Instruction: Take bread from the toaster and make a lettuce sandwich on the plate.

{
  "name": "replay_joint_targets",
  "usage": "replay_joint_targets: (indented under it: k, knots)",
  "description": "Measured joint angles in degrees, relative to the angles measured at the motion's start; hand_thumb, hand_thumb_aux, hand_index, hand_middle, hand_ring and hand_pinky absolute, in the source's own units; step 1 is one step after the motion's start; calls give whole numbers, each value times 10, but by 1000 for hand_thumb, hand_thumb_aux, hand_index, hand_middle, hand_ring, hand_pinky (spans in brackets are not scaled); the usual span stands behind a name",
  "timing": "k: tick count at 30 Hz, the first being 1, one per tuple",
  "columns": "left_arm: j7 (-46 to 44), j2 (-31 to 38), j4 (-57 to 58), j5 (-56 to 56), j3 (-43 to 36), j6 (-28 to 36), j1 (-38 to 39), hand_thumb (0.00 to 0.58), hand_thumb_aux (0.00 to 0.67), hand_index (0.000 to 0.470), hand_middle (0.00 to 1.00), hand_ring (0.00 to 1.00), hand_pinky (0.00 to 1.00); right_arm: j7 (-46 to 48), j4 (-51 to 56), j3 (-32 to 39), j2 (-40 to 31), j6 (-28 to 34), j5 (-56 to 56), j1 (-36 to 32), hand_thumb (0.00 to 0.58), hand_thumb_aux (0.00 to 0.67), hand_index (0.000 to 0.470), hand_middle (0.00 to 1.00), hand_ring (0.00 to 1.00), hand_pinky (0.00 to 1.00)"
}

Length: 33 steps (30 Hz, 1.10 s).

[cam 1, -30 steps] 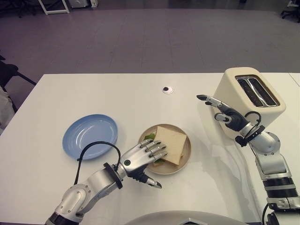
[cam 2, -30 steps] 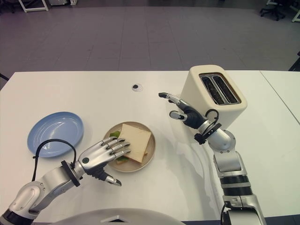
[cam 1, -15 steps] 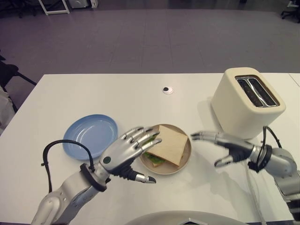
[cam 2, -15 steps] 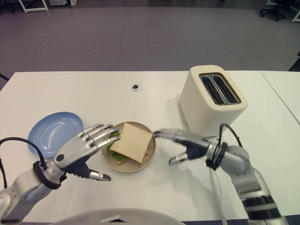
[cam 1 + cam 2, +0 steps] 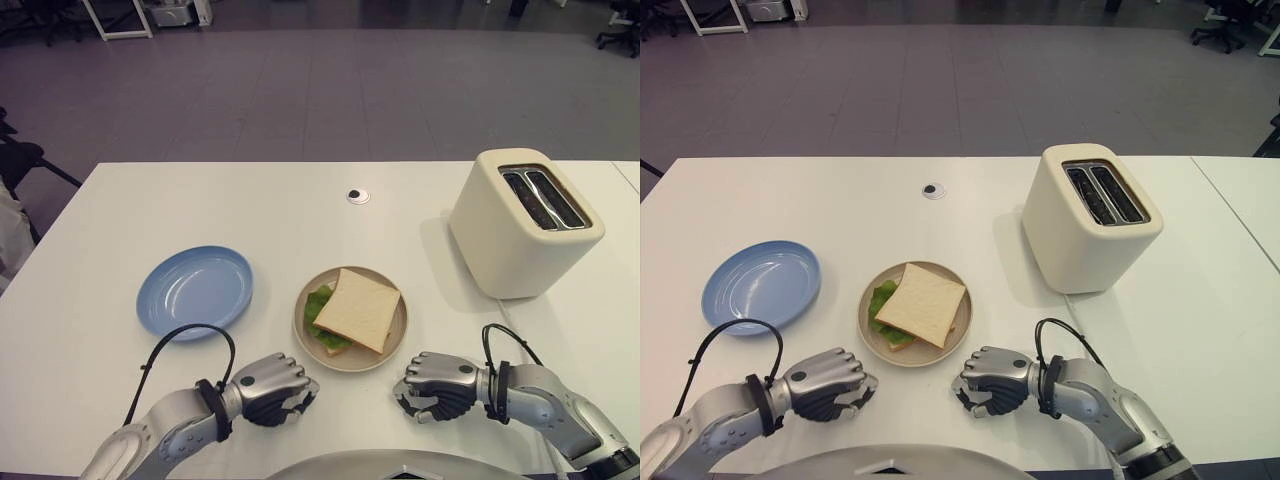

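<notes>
A sandwich (image 5: 358, 309) lies on the tan plate (image 5: 400, 335) at the table's middle: a bread slice on top, green lettuce (image 5: 317, 303) sticking out on its left side, a lower slice just visible beneath. The cream toaster (image 5: 522, 236) stands at the back right, its two slots dark. My left hand (image 5: 268, 388) rests near the table's front edge, below and left of the plate, its fingers curled into a fist with nothing in it. My right hand (image 5: 437, 385) sits below and right of the plate, also curled shut and holding nothing.
A blue plate (image 5: 195, 291) with nothing on it lies left of the sandwich. A small round black-and-white fitting (image 5: 357, 195) sits in the tabletop at the back. Black cables loop from both wrists. The table's right section begins beside the toaster.
Both hands have drawn back from the plate toward the table's front edge and curled shut from open. The sandwich stays on the plate. The view has shifted slightly.
</notes>
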Motion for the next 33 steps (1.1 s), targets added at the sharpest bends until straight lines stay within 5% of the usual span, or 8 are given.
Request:
replay_joint_targets:
  k: [14,15,17,18,19,22,25,33]
  knots:
    - [210,-152,388,159,-141,47,-399,580,670,470,1000,1000,1000,-248,372,48,138,55,-50,-283,580,670,470,949,949,949]
    - [223,-160,423,166,-148,52,-426,580,670,470,1000,1000,1000,-267,401,52,142,55,-56,-303,580,670,470,878,878,878]
    - [244,-166,464,168,-166,57,-458,573,599,420,1000,1000,1000,-303,430,54,142,48,-60,-317,447,349,245,43,43,43]
    - [253,-165,464,168,-168,61,-457,271,181,127,1000,1000,1000,-319,429,54,137,39,-61,-312,140,87,61,0,0,0]
    - [252,-160,443,163,-166,66,-443,0,0,0,1000,1000,1000,-330,411,50,124,29,-61,-300,0,0,0,0,0,0]
    - [205,-116,280,72,-128,66,-306,0,0,0,973,973,973,-336,291,9,57,-13,-33,-210,0,0,0,0,0,0]
    - [164,-87,146,-73,-126,16,-141,0,0,0,0,0,0,-287,160,10,-7,-96,88,-110,0,0,0,0,0,0]
    - [119,-177,58,-427,-91,-19,-73,0,0,0,0,0,0,-166,88,16,35,-73,478,-41,0,0,0,0,0,0]
